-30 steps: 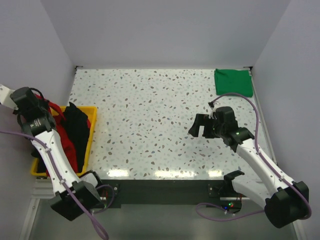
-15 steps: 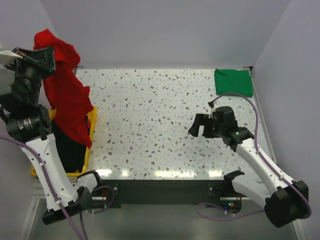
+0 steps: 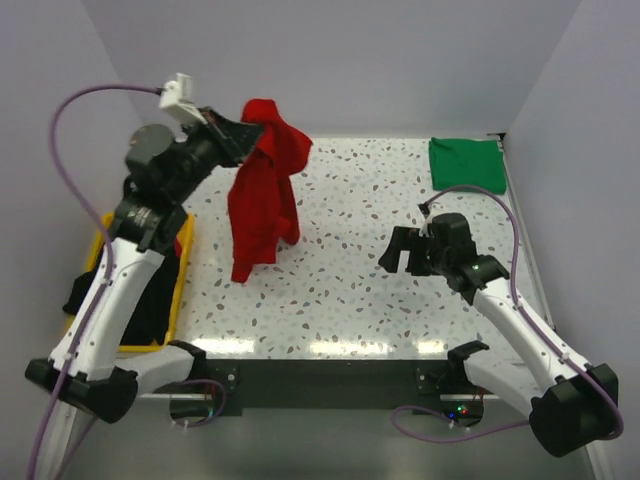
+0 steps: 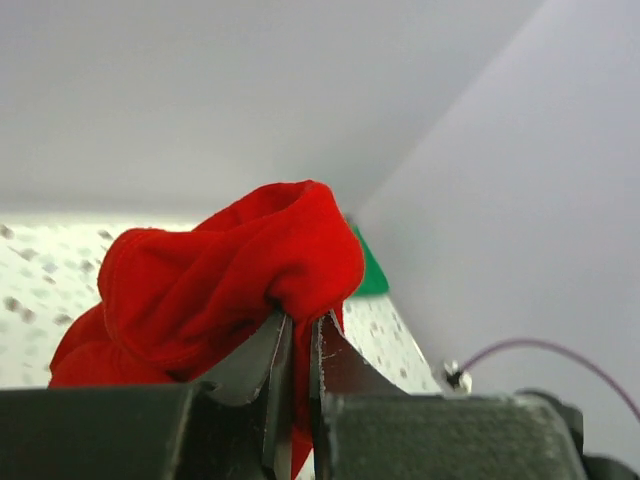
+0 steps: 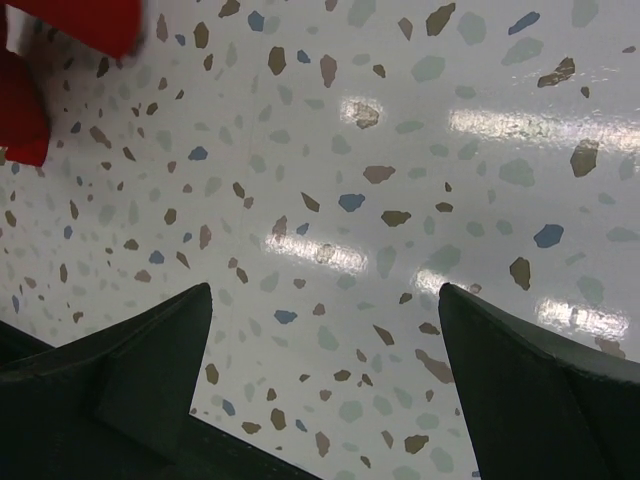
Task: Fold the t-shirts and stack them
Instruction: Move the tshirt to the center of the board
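My left gripper (image 3: 250,138) is shut on the red t-shirt (image 3: 262,195) and holds it high over the left middle of the table, the cloth hanging down in a bunch. In the left wrist view the red t-shirt (image 4: 220,285) is pinched between the two fingers (image 4: 262,360). A folded green t-shirt (image 3: 466,162) lies flat at the far right corner and shows in the left wrist view (image 4: 370,275). A black t-shirt (image 3: 140,300) lies in the yellow bin (image 3: 172,290) at the left. My right gripper (image 3: 405,251) is open and empty above the table's right middle; a red edge (image 5: 60,30) shows at its view's top left.
The speckled table (image 3: 340,220) is walled on three sides. The yellow bin stands at the left edge. The right arm's cable (image 3: 505,215) loops near the right wall.
My left arm has swung from over the bin to the right, carrying the red t-shirt out over the table. The right arm has not moved.
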Controlling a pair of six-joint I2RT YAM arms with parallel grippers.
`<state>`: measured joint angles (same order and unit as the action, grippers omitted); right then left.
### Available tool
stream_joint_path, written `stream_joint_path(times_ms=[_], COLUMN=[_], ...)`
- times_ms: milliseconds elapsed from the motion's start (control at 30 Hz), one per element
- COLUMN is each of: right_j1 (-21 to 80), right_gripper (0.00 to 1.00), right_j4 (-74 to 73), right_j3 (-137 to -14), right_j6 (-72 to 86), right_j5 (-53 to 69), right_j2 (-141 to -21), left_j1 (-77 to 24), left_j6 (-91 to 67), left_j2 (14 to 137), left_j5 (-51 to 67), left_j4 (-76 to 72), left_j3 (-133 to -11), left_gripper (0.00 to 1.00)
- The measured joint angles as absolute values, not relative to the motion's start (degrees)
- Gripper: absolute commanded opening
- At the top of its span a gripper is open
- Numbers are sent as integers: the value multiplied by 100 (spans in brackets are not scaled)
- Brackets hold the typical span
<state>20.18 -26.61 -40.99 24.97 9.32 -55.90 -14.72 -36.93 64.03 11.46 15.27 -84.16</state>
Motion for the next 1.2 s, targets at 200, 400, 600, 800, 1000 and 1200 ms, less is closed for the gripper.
stream_joint_path(times_ms=[200, 400, 600, 800, 1000, 1200], right_j1=[2021, 2018, 2025, 2576, 4014, 5118], right_gripper=[99, 99, 97, 94, 86, 73], right_j4=[-2783, -2917, -2703, -2344, -2150, -1870], right_j3=[-4099, -4099, -4010, -4005, -4580, -5774], right_j6=[2598, 2705, 2788, 2882, 2906, 2864], right_j5=[751, 604, 784, 762, 23, -615], right_j2=[-5323, -4886, -4873, -5747, -6914, -8451], left_j1=[-3524, -4639, -4550, -3055, -1881, -1275], left_j6=[-3640, -3688, -3754, -4099, -4456, -4716], left_j2=[7902, 10346, 10110, 7811, 6453, 6589], left_j5=[307, 342, 255, -163, -869, -921], left_j4=[764, 388, 532, 633, 1299, 1765], left_j3=[-7655, -8073, -7728, -6254, -4727, -3638], left_gripper=[14, 50, 58, 52, 48, 43])
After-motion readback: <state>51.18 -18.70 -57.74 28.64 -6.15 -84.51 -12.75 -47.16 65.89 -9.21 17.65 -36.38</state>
